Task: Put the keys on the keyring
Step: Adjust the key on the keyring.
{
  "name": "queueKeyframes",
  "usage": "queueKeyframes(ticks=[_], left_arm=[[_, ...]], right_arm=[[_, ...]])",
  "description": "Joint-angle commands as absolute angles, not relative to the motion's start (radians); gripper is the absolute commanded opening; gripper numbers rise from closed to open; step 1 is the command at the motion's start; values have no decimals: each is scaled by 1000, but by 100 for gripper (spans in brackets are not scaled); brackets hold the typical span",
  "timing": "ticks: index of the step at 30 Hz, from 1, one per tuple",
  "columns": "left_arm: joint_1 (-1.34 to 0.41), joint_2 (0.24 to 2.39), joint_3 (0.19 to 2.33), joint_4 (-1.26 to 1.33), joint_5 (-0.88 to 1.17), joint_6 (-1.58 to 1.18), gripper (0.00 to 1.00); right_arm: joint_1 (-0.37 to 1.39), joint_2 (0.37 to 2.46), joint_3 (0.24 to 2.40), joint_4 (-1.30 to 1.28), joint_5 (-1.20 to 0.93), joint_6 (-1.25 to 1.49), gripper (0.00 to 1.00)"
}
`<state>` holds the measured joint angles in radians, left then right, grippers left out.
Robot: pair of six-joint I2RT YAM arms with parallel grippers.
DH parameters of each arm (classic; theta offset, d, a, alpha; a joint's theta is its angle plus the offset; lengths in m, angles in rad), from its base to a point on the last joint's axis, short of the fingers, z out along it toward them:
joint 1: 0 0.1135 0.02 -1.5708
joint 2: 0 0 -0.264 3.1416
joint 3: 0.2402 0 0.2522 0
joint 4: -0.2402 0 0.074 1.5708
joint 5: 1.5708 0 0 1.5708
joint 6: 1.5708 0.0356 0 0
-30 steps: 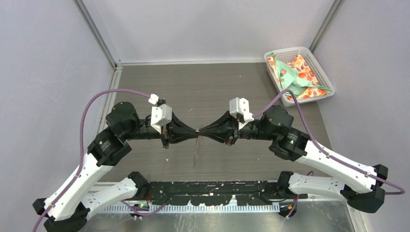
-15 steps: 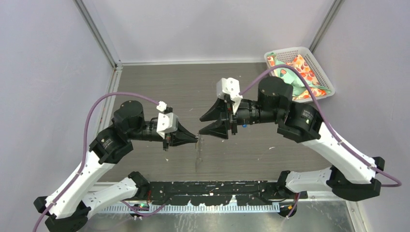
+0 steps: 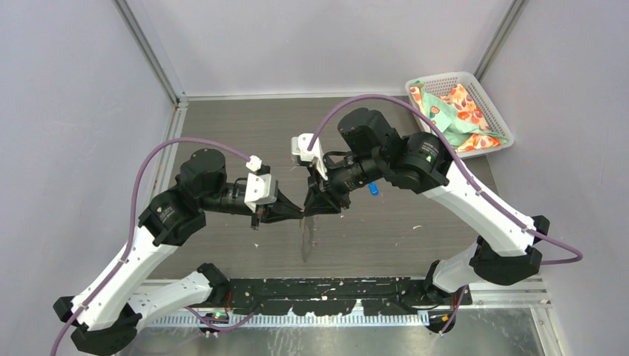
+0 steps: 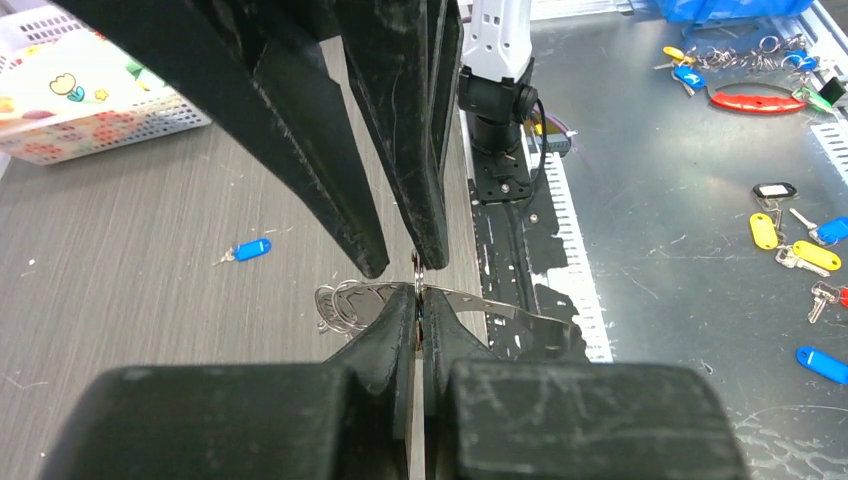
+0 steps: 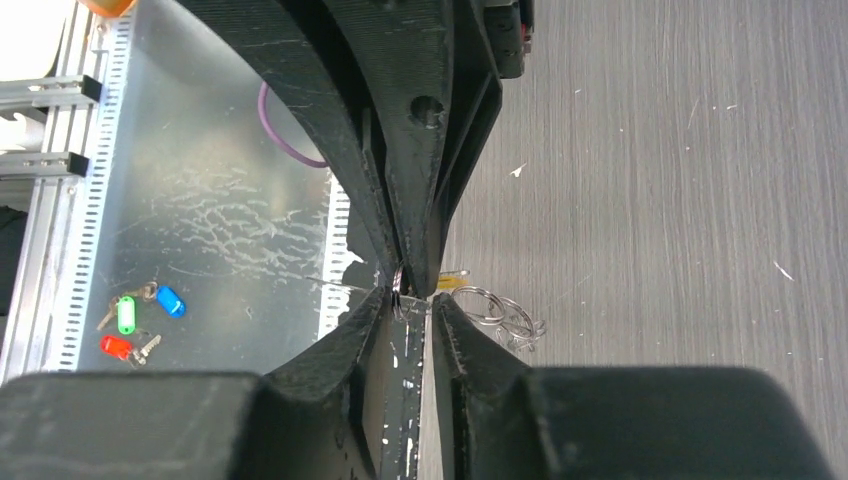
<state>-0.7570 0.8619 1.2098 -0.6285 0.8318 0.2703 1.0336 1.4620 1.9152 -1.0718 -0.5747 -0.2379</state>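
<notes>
1. Left gripper (image 4: 418, 308) is pressed together on the small metal fitting (image 5: 398, 282) of the keyring (image 4: 345, 300), holding it up off the table (image 3: 245, 126) while the grey loop droops below the tips
2. Right gripper (image 5: 410, 303) meets it tip to tip, its jaws a little spread either side of the fitting and clamped on nothing that shows
3. A sliver of yellow just beside the right fingers looks like the yellow key (image 5: 452, 273); whether it is threaded is too small to tell
4. The blue key (image 3: 373, 189) lies on the table, apart from both grippers, on the side toward the basket (image 3: 486, 100)
5. To do this step well, keep the left pinch firm and unmoving so the fitting cannot twist
6. Close the right jaws on the fitting alone, not on the cord, and move in small strokes, since a slip would likely drop the loop
</notes>
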Motion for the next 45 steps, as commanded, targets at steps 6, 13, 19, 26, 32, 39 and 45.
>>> queueKeyframes(ticks=[6, 13, 19, 26, 32, 39, 45], left_arm=[[-753, 861, 1243, -610, 857, 281, 0], [-753, 861, 1237, -601, 860, 275, 0], [-753, 863, 1234, -589, 857, 271, 0], [-753, 861, 1233, -583, 851, 269, 0], [-753, 861, 1234, -559, 837, 246, 0], [-753, 825, 1218, -522, 809, 216, 26], [-753, 790, 1219, -551, 794, 252, 39]], right_arm=[[1032, 1440, 1956, -1069, -573, -246, 21], [1032, 1438, 1930, -1023, -555, -226, 22], [1032, 1451, 1919, -1012, -574, -214, 22], [1032, 1457, 1927, -1029, -564, -220, 4], [1032, 1469, 1916, -1047, -510, -221, 1], [1013, 1230, 1583, -561, -454, -125, 1], [1001, 1094, 1371, -220, -514, -17, 1]])
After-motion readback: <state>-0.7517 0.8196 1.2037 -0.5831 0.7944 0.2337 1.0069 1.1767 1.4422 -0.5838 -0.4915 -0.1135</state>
